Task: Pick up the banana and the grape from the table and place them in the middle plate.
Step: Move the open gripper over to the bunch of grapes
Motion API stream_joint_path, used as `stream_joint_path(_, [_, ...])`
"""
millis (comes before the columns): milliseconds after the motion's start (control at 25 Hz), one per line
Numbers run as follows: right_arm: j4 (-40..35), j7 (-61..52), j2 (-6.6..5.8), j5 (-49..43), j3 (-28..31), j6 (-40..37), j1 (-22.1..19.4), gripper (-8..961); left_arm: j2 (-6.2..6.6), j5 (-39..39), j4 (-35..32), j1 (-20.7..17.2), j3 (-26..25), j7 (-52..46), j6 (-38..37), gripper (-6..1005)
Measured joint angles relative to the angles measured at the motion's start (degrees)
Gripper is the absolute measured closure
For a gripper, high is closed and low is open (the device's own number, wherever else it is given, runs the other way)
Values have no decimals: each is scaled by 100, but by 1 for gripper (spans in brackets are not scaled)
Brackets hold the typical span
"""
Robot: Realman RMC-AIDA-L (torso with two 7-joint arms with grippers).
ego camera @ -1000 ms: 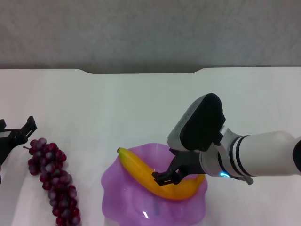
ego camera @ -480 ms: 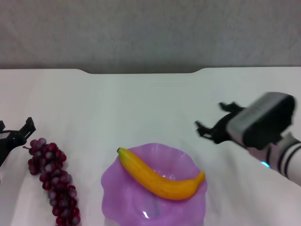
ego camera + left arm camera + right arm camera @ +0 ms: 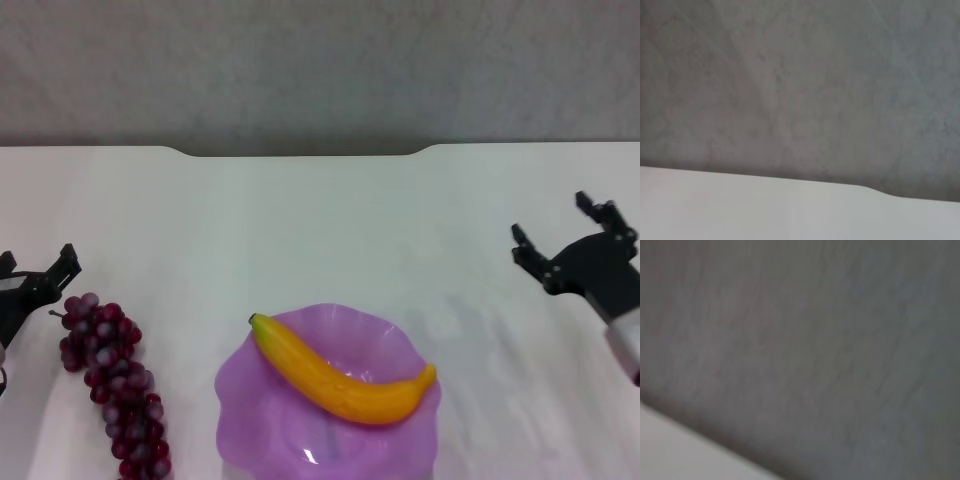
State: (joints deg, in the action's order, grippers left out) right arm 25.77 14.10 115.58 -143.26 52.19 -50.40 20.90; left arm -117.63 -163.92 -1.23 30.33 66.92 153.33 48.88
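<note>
Head view: the banana (image 3: 340, 380) lies across the plate (image 3: 400, 455), resting in it and free of any grip. A second ago the right hand (image 3: 572, 240) was down over it; now that hand has pulled back to the right side of the bench (image 3: 300, 220), well apart from the plate, fingers spread and empty. So the banana is delivered. The grape (image 3: 110, 385) still lies on the bench left of the plate, with the left hand (image 3: 35, 280) open just beside its far end, unchanged.

Left wrist view: only bench edge and grey wall.

Right wrist view: the same, blurred; neither fruit appears.
</note>
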Motion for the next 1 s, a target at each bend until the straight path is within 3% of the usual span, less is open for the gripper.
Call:
stream_joint_path(120, [-547,-441,12,-1,-153,-642,195,76,-4,29,0,19,14,-117,67,114])
stream_joint_path(440, [-758,-612,1,14,-177,-152,270,75,37,582,-175,37,99,-1006,418,115])
stream_joint_path(560, [-759,-613,-5,4,-178,-72,280,75,106,1697,-1043,-276,103,-2316,172,115])
stream_joint_path(680, [-763,-616,-8,14,-181,-12,302,75,57,2780,-2292,-738,139,-3320,-438,115])
stream_joint_path(760, [-757,-627,-7,20,-202,81,355,75,34,3256,-3285,-1061,562,-3988,-1249,115])
stream_joint_path(1000, [-770,-654,-3,20,-305,277,415,75,108,4102,-5359,-1886,2085,-5425,-3361,116])
